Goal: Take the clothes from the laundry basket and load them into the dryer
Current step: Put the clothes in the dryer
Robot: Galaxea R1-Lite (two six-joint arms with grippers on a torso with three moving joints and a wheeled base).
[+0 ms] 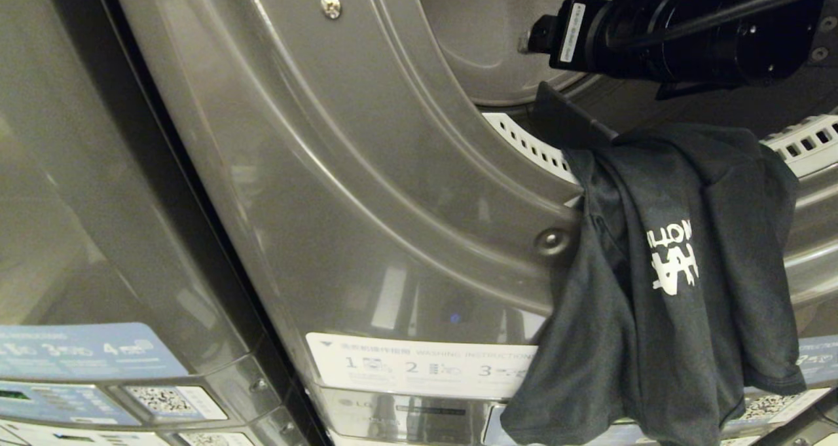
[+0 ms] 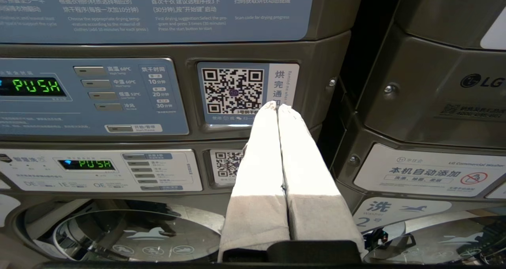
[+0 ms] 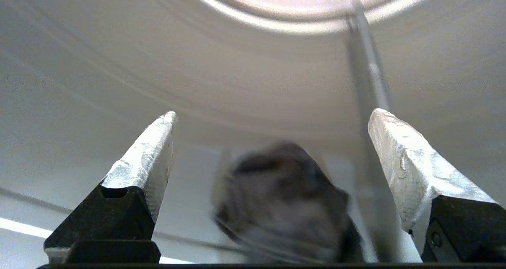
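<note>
A dark T-shirt [image 1: 661,269] with white print hangs over the lower rim of the dryer [image 1: 393,171] opening, part inside and most of it draped down the front. My right arm [image 1: 687,40] reaches into the opening above the shirt. In the right wrist view my right gripper [image 3: 272,117] is open inside the pale drum [image 3: 253,63], and a blurred dark cloth [image 3: 284,205] lies beyond and between the fingers, not gripped. My left gripper [image 2: 276,105] is shut and empty in front of a control panel. The laundry basket is out of view.
A white perforated lint guard [image 1: 524,145] lines the opening's bottom edge. A second grey machine [image 1: 78,204] stands at the left. The left wrist view has control panels [image 2: 95,97], a QR label [image 2: 233,91] and round washer doors [image 2: 130,233] below.
</note>
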